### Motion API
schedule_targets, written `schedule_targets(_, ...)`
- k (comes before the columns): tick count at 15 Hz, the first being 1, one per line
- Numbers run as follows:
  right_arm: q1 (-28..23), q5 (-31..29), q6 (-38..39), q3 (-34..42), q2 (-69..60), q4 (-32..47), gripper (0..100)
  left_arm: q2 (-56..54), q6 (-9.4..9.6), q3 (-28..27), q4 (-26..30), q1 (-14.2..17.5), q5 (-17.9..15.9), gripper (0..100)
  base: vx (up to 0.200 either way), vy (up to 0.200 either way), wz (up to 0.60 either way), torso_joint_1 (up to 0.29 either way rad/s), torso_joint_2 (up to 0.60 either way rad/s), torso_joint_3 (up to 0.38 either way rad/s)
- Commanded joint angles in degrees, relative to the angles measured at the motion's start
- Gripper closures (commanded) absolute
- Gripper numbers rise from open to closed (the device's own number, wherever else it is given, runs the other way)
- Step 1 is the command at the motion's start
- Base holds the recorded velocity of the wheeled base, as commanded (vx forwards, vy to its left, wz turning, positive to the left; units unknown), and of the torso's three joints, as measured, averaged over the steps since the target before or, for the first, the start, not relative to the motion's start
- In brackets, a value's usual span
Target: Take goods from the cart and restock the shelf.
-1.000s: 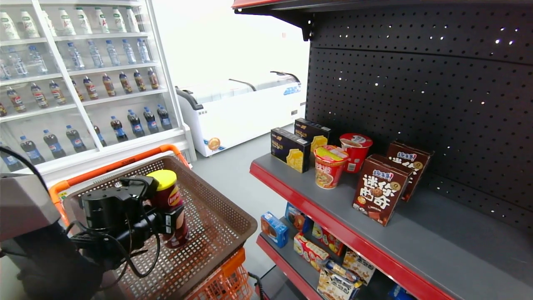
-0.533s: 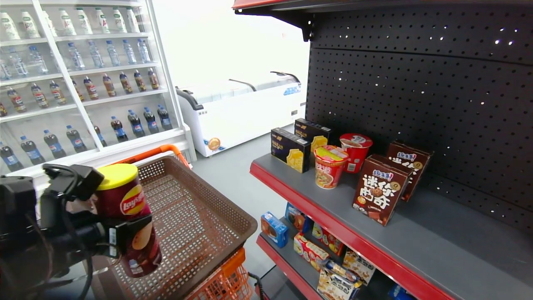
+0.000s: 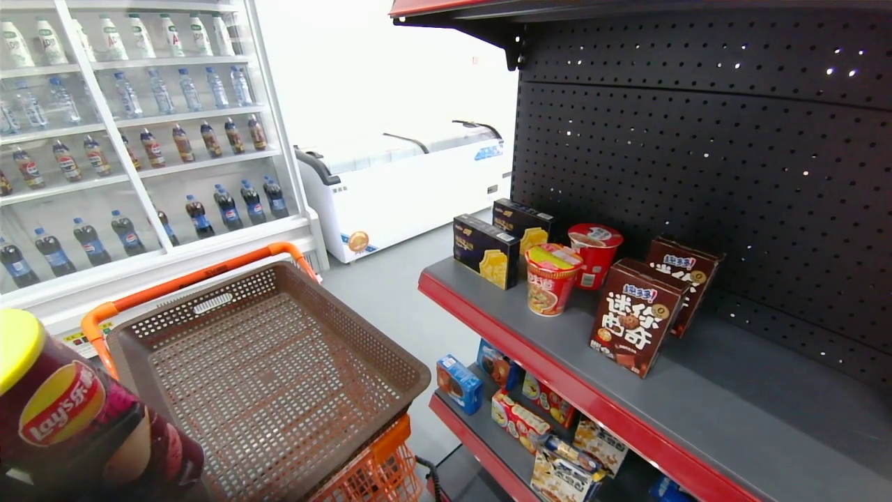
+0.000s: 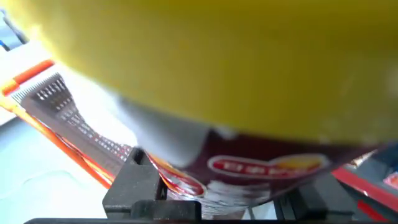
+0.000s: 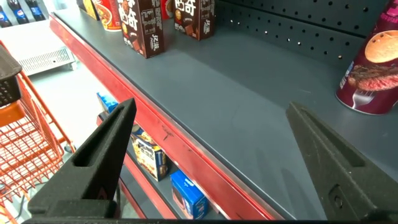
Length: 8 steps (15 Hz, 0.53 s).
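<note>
Head view puts the can [image 3: 77, 418] at the bottom-left corner, close to the camera and clear of the basket [image 3: 390, 355], with its yellow lid uppermost and its long axis leaning a little from upright. The left wrist view shows the left claw [image 4: 224, 193] pinching the can low on its body, one black finger [image 4: 134, 186] against the side and the lid looming above. The coming move turns on this: the shelf [image 3: 697, 411] lies off to the robot's right of the can, across the gap past the basket, and its bare stretch sits beyond the brown boxes [image 3: 634, 317]. The right claw [image 5: 211, 106] hangs over that bare stretch, spread wide and holding nothing, with a purple can [image 5: 373, 68] standing near the back panel. So the right arm is nearer the shelf, yet the left arm carries the load. A second ago the can stood inside the basket in the left claw's grip; half a second ago it was above the basket's left side; since then it has risen and drawn back toward the camera.
</note>
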Motion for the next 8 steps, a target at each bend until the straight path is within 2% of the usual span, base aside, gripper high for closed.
schedule_targets(1, 0.0, 0.0, -0.01, 0.0, 0.07, 0.0, 0, -3.92, 0.01, -0.25, -0.01, 3.99, -0.52, 100, 0.0, 0.0, 0.0, 0.0, 0.0, 0.0)
schedule_targets(4, 0.0, 0.0, -0.01, 0.0, 0.07, 0.0, 0, -5.24, -0.16, -0.77, -0.1, 2.58, -0.61, 100, 0.0, 0.0, 0.0, 0.0, 0.0, 0.0)
schedule_targets(6, 0.0, 0.0, -0.01, 0.0, 0.07, 0.0, 0, -7.26, -2.01, -1.13, 0.25, 1.79, -0.78, 100, 0.0, 0.0, 0.0, 0.0, 0.0, 0.0)
schedule_targets(8, 0.0, 0.26, -0.27, 0.0, 0.07, 0.0, 0, -8.14, -1.92, -1.21, 0.52, 1.88, -0.78, 100, 0.0, 0.0, 0.0, 0.0, 0.0, 0.0)
